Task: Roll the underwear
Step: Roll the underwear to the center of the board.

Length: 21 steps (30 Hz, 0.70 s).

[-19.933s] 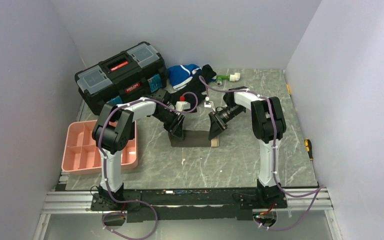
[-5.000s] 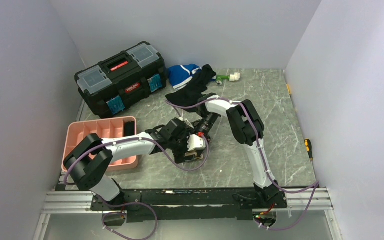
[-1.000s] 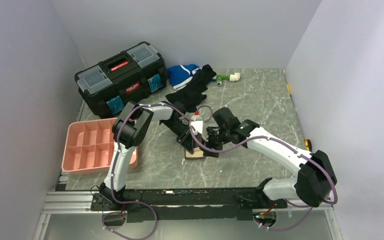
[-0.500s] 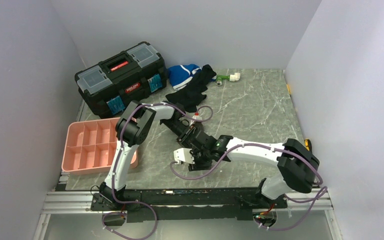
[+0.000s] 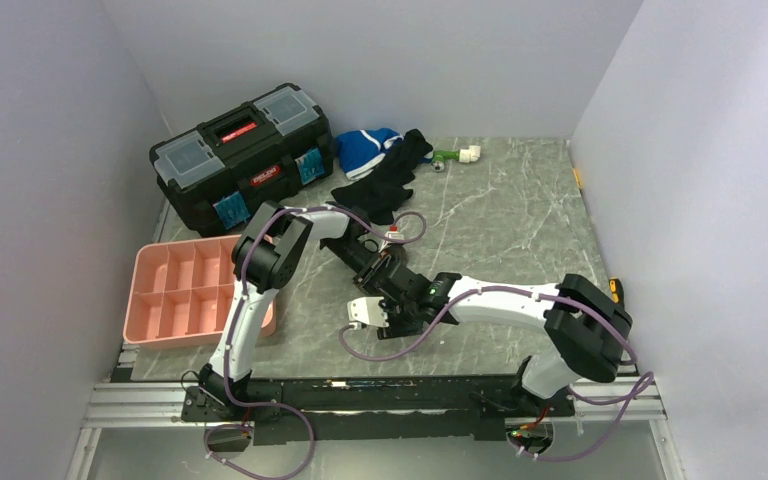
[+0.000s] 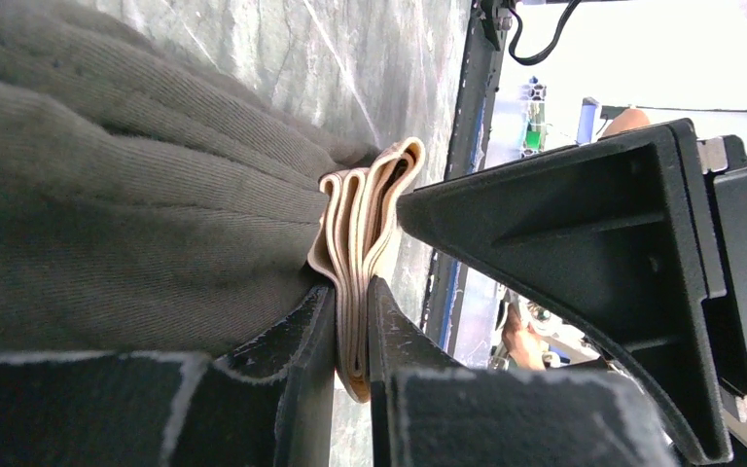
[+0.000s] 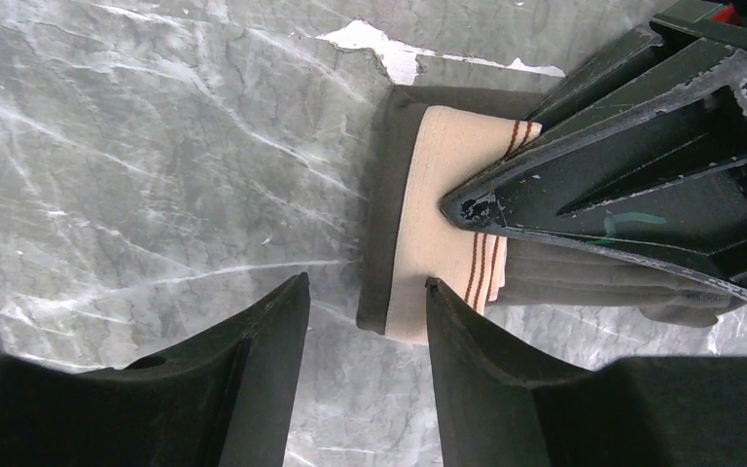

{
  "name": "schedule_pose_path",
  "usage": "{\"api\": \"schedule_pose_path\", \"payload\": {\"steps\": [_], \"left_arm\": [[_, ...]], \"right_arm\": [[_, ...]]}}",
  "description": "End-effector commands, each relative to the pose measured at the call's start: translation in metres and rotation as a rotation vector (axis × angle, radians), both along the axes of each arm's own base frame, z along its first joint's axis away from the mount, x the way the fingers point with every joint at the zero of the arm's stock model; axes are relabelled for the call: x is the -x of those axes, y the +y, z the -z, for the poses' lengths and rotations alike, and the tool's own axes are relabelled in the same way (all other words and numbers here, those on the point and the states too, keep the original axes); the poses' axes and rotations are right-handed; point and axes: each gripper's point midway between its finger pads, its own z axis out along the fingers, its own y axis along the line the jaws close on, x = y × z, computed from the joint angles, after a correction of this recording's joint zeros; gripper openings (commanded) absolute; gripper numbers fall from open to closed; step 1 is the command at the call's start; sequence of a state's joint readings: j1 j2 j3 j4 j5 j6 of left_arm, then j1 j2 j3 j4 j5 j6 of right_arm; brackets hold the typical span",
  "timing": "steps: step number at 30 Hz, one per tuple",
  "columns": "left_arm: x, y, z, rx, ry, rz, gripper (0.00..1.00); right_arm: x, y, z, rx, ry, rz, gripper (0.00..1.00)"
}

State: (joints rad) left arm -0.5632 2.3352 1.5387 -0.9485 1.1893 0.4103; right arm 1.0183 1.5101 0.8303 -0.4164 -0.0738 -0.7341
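The underwear (image 7: 418, 229) lies as a folded grey-brown bundle on the marble table, its beige waistband (image 7: 440, 209) with brown stripes facing outward. My left gripper (image 6: 353, 326) is shut on the stacked waistband folds (image 6: 365, 219), with grey fabric (image 6: 107, 195) bulging to its left. In the right wrist view a left finger (image 7: 632, 185) presses on the band. My right gripper (image 7: 365, 292) is open just off the bundle's near end, one fingertip (image 7: 433, 289) at the waistband's edge. From above, both grippers (image 5: 380, 280) (image 5: 392, 318) meet at the table's middle and hide the underwear.
A black toolbox (image 5: 240, 150) stands at the back left and a pink compartment tray (image 5: 195, 295) at the left. A blue-and-white garment (image 5: 365, 148), a black garment (image 5: 385, 180) and a green-and-white object (image 5: 457, 154) lie at the back. A yellow-handled tool (image 5: 615, 290) lies by the right wall.
My right arm has dropped low and swung its gripper round to the near side of the underwear, its jaws narrowing a little. My left gripper has closed on the waistband.
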Motion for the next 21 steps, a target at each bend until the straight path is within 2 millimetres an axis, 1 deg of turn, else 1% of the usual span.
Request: {"api": "schedule_pose_path", "payload": {"steps": [1,11,18,21], "left_arm": [[0.007,0.013,0.036,-0.084,-0.06,0.067,0.0],[0.007,0.013,0.037,-0.086,-0.053,0.07,0.0],[0.009,0.013,0.035,-0.078,-0.052,0.073,0.0],[0.01,0.014,0.034,-0.074,-0.045,0.075,0.0]], "right_arm": [[-0.01,-0.001,0.005,0.017,-0.057,0.001,0.5],[-0.021,-0.005,0.012,0.034,-0.073,0.02,0.56],[-0.024,-0.011,0.023,0.07,-0.055,0.027,0.55],[-0.024,-0.015,0.03,0.092,-0.044,0.028,0.52]]}}
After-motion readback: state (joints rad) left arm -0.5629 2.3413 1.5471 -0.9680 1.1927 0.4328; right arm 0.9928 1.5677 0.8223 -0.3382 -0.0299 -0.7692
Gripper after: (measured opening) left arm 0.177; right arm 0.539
